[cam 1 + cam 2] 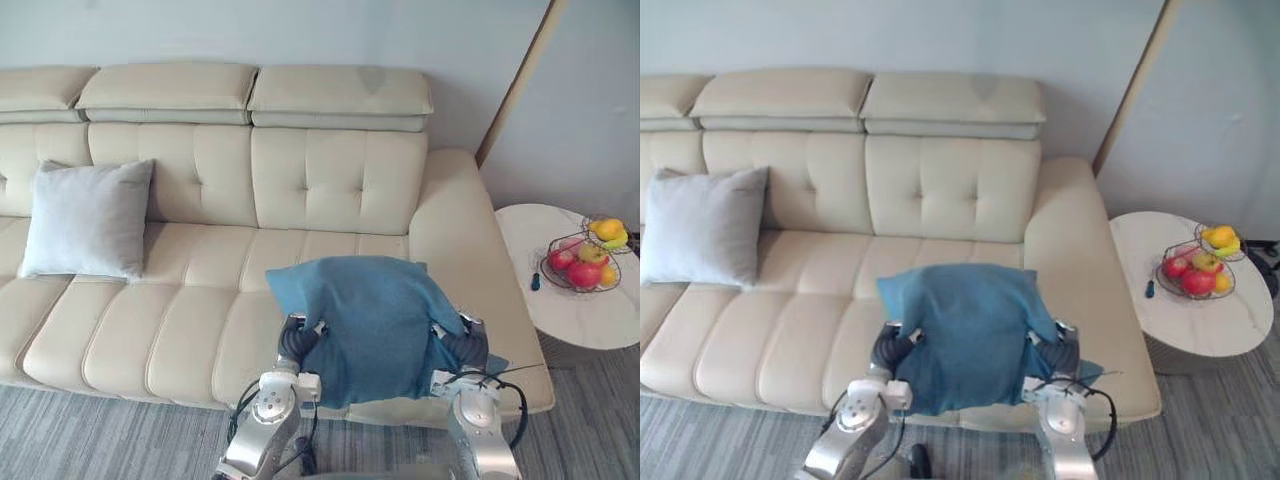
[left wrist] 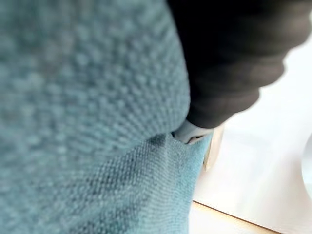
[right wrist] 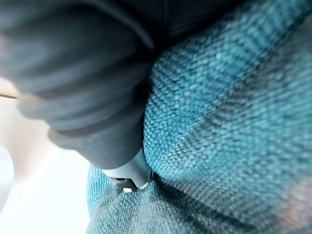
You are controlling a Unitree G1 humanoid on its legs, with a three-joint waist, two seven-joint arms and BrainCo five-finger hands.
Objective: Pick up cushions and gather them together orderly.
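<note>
Blue cushion [image 1: 375, 325] is hanging between left robot hand [image 1: 294, 345] and right robot hand [image 1: 462, 348], over the front edge of the cream sofa [image 1: 190, 330] seat. Fabric is coarse-woven and rumpled, with one corner drooping at 4 o'clock. Each hand's dark cover is pressing into a flank; both are clamped. Grey cushion [image 1: 88, 218] is leaning upright on the backrest at 10 o'clock, well apart. Round white worktop [image 1: 590, 318] is carrying a wire fruit basket [image 1: 580, 266] at 3 o'clock.

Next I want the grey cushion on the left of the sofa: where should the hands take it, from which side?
Probably by its left and right edges, coming from the front: the grey cushion leans against the sofa back, face toward the robot, with both sides free.
</note>
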